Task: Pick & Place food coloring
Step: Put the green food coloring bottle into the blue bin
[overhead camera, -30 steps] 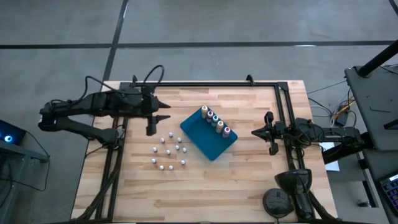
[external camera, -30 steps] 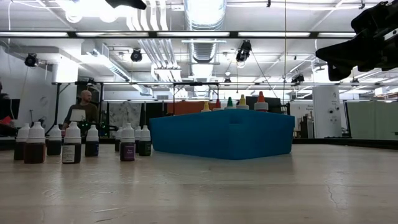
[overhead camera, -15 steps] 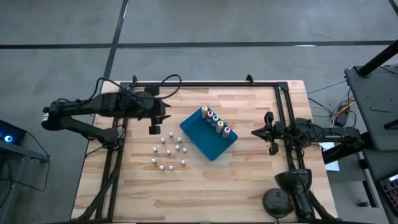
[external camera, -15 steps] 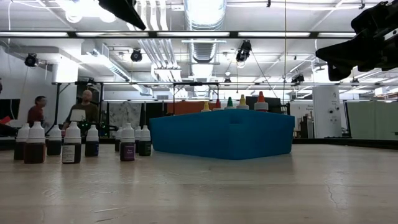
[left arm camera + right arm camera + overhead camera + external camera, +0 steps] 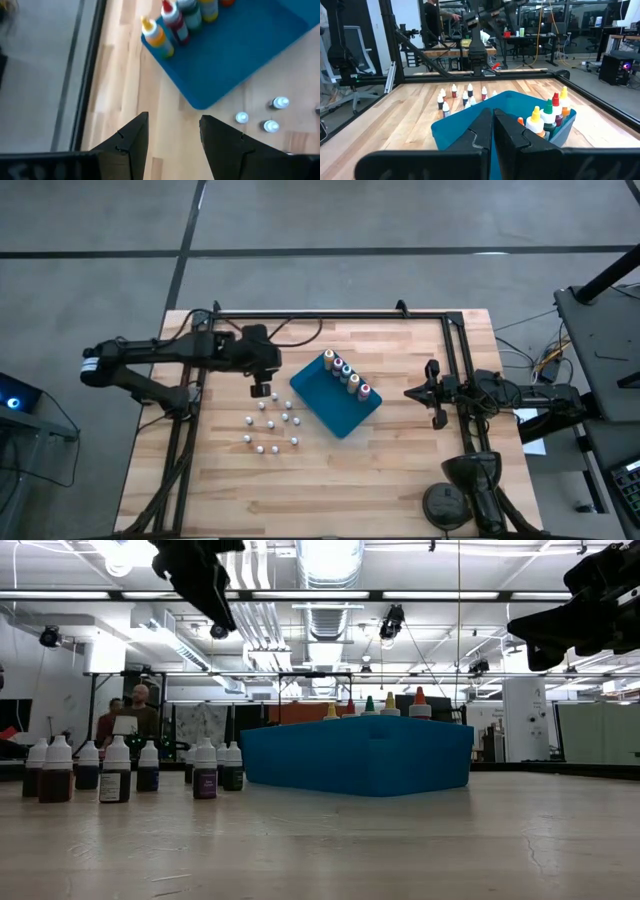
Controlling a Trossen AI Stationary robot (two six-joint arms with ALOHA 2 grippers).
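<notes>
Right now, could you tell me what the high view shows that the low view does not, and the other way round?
Only the high view shows the whole layout: the left gripper, open, above the white-topped bottles beside the blue tray, and the right gripper, shut, waiting apart near the table's right side. Only the low view shows the dark liquid inside the bottles and people in the room behind. Both show the tray with the coloured-top bottles standing along one edge.
</notes>
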